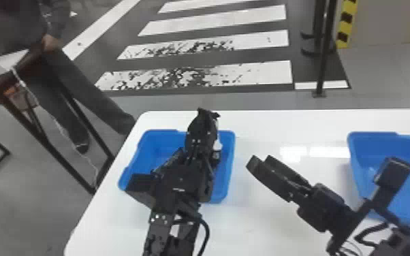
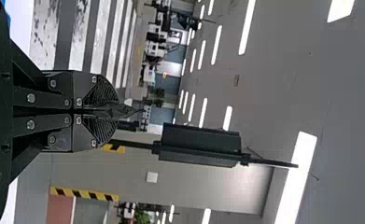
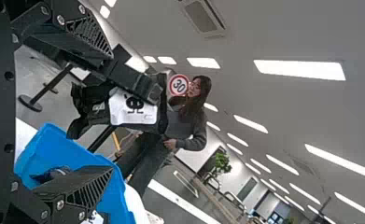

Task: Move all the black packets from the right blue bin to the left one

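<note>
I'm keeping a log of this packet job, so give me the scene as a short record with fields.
surface: white table
left bin: blue, dark contents
right bin: blue, at the table's right
left tool: over the left bin, fingers together
held: thin dark thing, probably a black packet
right tool: over the table between the bins, fingers apart
likely next: left tool lets go into the left bin

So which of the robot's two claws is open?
The right gripper, to the right of the left bin: its fingers stand apart, while the left gripper is closed on a black packet.
</note>
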`<state>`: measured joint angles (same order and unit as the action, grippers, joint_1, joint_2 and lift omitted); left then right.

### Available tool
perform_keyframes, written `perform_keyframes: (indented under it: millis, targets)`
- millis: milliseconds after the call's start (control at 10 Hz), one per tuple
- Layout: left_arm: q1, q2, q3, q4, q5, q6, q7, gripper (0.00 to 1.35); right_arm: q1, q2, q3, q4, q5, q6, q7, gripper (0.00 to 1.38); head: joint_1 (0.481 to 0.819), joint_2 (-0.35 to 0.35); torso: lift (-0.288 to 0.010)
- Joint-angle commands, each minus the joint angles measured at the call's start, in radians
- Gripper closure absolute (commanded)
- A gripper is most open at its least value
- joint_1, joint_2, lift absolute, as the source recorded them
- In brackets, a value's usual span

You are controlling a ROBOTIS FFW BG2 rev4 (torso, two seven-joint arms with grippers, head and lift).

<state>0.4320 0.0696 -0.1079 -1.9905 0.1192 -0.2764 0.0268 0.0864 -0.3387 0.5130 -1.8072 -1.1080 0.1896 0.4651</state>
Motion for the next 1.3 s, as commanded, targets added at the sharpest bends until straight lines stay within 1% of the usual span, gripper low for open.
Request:
perform_keyframes:
  millis: [0,100,200,300,400,500,600,700,800,900,1000,1100,1200]
  targets:
    - [-0.123,-0.01,0.048,0.168,-0.111,-0.026,0.008,1.22,0.007,0.001,-0.008,0.007,-0.021,-0.013,0.001,0.18,0.695,0.299,-0.14]
    - [-0.226,-0.011,0.074,0.32,-0.197,-0.038,0.013,1.21,0.007,0.003,-0.008,0.007,-0.023,-0.013,0.001,0.18,0.695,0.306,-0.14]
    - [-0.287,-0.014,0.104,0.443,-0.229,-0.023,0.036,1.08,0.007,0.003,-0.008,0.007,-0.025,-0.013,0.003,0.18,0.695,0.306,-0.14]
    - [-0.29,-0.016,0.136,0.463,-0.223,0.053,0.033,0.49,0.012,0.003,-0.016,0.005,-0.023,-0.013,0.006,0.18,0.695,0.309,-0.14]
    - [-0.268,-0.016,0.162,0.463,-0.229,0.024,0.001,0.0,0.026,0.003,-0.044,0.0,-0.021,-0.013,0.013,0.18,0.695,0.323,-0.14]
    - [-0.248,-0.017,0.18,0.455,-0.219,-0.062,-0.03,0.0,0.041,0.004,-0.072,0.0,-0.023,-0.013,0.015,0.18,0.695,0.336,-0.14]
    - [-0.196,-0.021,0.18,0.379,-0.187,-0.104,-0.039,0.04,0.046,0.006,-0.09,0.0,-0.021,-0.013,0.018,0.18,0.695,0.333,-0.14]
    - [-0.115,-0.024,0.178,0.227,-0.165,-0.094,-0.039,0.05,0.051,0.007,-0.112,-0.01,0.007,-0.013,0.018,0.18,0.695,0.325,-0.14]
    - [-0.032,-0.021,0.15,0.072,-0.113,-0.067,-0.039,0.09,0.063,0.017,-0.162,-0.025,0.081,-0.013,0.012,0.18,0.695,0.323,-0.14]
    - [0.051,-0.013,0.116,-0.07,-0.055,-0.011,-0.039,0.09,0.095,0.026,-0.23,-0.084,0.181,-0.013,-0.033,0.18,0.695,0.311,-0.14]
    - [0.132,-0.007,0.09,-0.198,-0.013,0.053,-0.039,0.09,0.142,0.046,-0.328,-0.184,0.316,0.053,-0.103,0.18,0.695,0.276,-0.14]
    - [0.204,-0.005,0.062,-0.283,0.044,0.097,-0.047,0.09,0.152,0.056,-0.399,-0.226,0.418,0.098,-0.151,0.18,0.695,0.231,-0.14]
    - [0.255,-0.001,0.022,-0.325,0.106,0.129,-0.05,0.09,0.149,0.066,-0.467,-0.27,0.492,0.24,-0.214,0.18,0.695,0.199,-0.14]
